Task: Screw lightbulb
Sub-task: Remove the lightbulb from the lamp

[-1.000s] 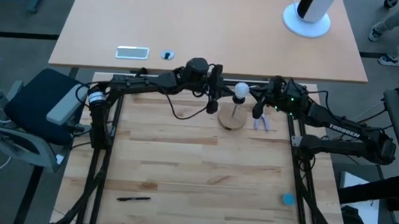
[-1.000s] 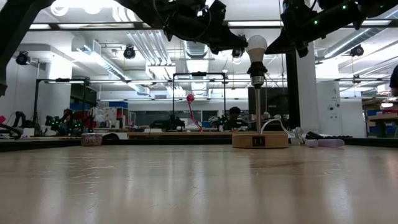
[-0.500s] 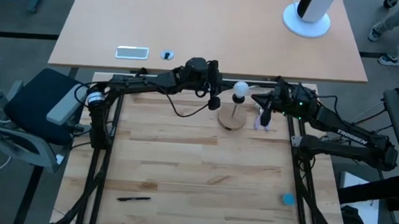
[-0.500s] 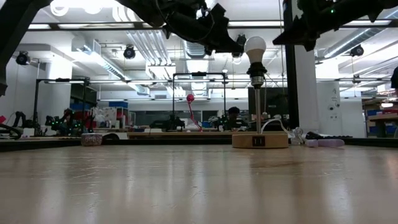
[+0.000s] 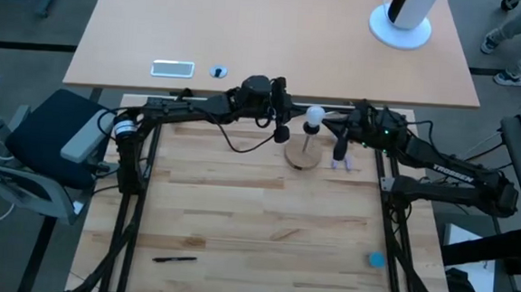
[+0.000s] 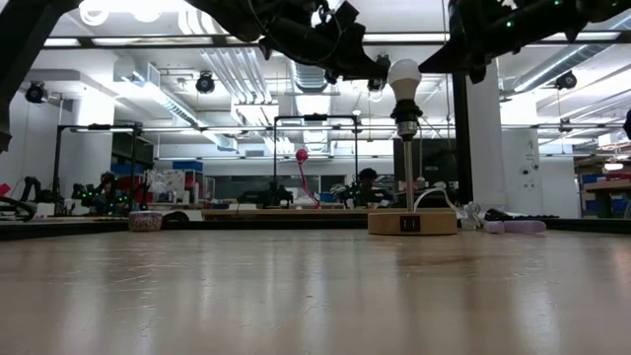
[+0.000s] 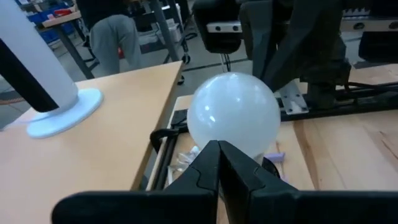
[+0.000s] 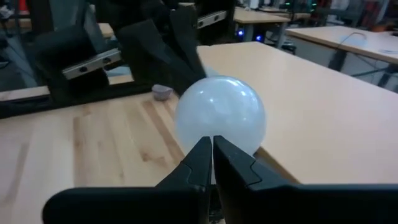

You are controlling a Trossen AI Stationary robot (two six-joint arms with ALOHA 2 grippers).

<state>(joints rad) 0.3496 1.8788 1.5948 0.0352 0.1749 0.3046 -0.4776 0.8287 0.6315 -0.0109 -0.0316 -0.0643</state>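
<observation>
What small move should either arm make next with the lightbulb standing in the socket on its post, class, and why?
Probably keep both grippers shut and roll the lightbulb between their fingertips. Both are shut and empty, touching the bulb from either side. The bulb sits upright on the post of the wooden disc, so the shut fingertips can turn it by rubbing its two sides in opposite directions.

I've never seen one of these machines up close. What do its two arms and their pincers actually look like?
Both arms are dark, jointed and slim, with black cables trailing along them. The right arm carries white TROSSEN lettering and small green lights near its wrist. The left gripper and right gripper each end in two flat black fingers tapering to points.
</observation>
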